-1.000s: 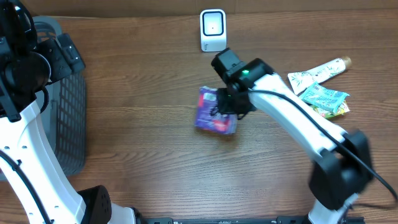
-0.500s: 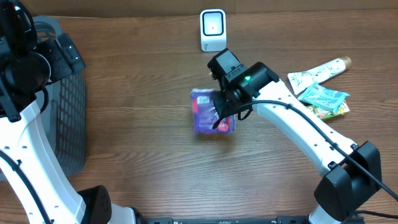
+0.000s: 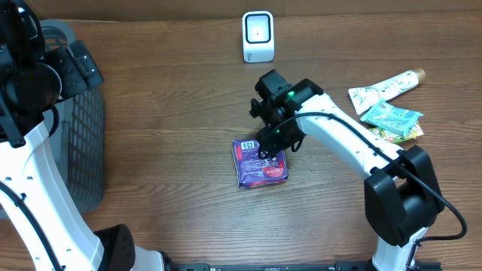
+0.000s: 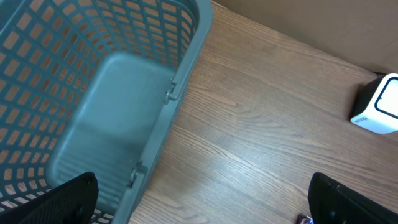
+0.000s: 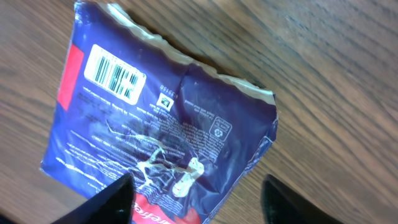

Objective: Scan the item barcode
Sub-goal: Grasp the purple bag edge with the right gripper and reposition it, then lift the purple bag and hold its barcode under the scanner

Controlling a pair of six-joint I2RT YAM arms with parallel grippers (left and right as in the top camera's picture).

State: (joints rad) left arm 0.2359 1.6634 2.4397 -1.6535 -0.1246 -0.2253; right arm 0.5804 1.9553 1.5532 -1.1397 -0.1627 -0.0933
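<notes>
Right gripper [image 5: 199,202]: jaws spread, nothing held.
Purple packet [image 3: 256,169]: frame centre, barcode [image 5: 114,73] upward.
Pickup: the edge should be gripped, with the barcode left uncovered.

purple packet [image 3: 257,168], seemingly flat, barcode [image 5: 114,73] up

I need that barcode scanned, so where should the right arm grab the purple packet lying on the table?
Pinch the purple packet by the edge opposite its barcode, coming down from above at a slant. It lies flat with the barcode up, so only a rim can be pinched, and that end likely leaves the code uncovered.
</notes>
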